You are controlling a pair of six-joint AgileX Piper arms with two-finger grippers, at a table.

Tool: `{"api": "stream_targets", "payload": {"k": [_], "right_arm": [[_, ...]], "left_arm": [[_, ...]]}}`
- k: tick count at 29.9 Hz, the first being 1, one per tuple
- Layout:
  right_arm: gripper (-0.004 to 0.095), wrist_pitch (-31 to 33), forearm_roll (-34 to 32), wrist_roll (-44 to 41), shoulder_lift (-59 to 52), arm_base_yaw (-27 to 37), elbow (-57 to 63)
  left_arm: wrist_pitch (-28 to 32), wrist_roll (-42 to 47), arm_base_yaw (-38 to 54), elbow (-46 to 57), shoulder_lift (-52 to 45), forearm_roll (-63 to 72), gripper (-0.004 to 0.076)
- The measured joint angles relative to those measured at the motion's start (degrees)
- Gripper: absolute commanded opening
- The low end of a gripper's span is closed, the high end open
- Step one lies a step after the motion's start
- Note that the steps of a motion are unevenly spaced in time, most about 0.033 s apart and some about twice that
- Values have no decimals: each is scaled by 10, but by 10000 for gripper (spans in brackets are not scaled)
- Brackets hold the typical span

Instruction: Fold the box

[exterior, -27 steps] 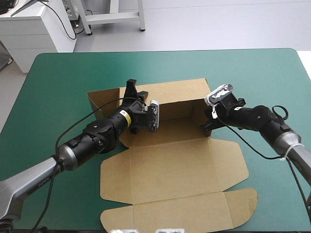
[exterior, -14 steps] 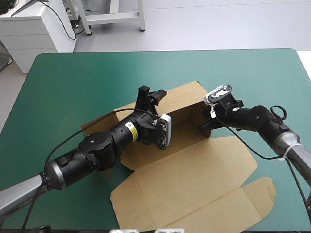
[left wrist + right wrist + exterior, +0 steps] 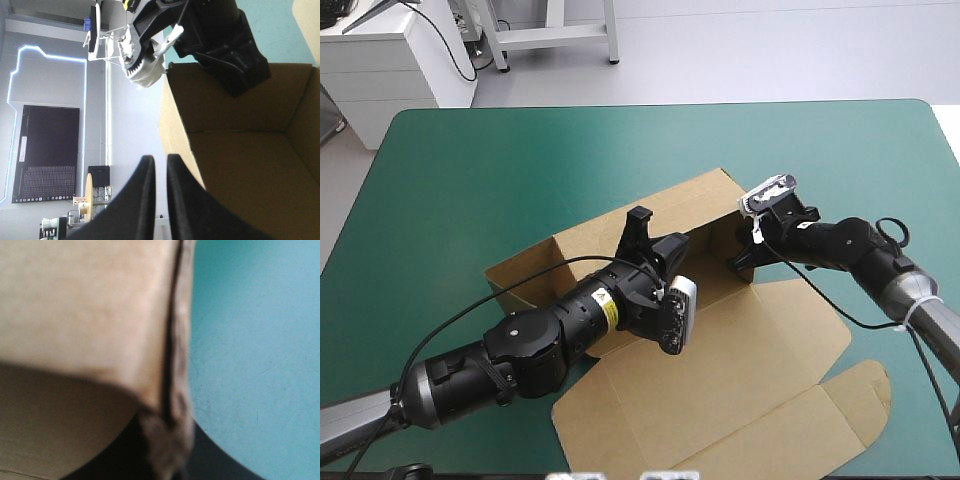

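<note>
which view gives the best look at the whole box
The high view: the box shows nearly whole, walls raised at the far side, lid flat toward the near edge. The left wrist view shows its inner walls; the right wrist view, a blurred wall edge.

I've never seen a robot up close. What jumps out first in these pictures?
A brown box lies half built in the middle of the teal-green table, walls raised at the far side and the lid flat toward the near edge. Two black arms meet at it: the left end effector hovers at the box's open side, the right end effector pinches the right wall's corner.
</note>
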State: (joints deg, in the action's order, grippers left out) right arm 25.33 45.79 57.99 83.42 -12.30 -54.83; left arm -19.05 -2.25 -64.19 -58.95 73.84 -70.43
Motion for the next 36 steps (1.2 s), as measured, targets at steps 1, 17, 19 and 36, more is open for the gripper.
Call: {"api": "stream_targets", "payload": {"k": [1,17,19,36], "right_arm": [[-17,-1,0,-1,0,0,0],[-17,3,-73,-72,-1,0,-15],[-17,3,-78,-79,-1,0,-15],[-17,183,-350,-392,-31,0,-125]], "left_arm": [[-1,0,1,-4,0,0,17],[-129,2,284,-179,0,324,17],[-189,2,324,-195,0,373,17],[-369,2,542,-203,0,561,-8]]}}
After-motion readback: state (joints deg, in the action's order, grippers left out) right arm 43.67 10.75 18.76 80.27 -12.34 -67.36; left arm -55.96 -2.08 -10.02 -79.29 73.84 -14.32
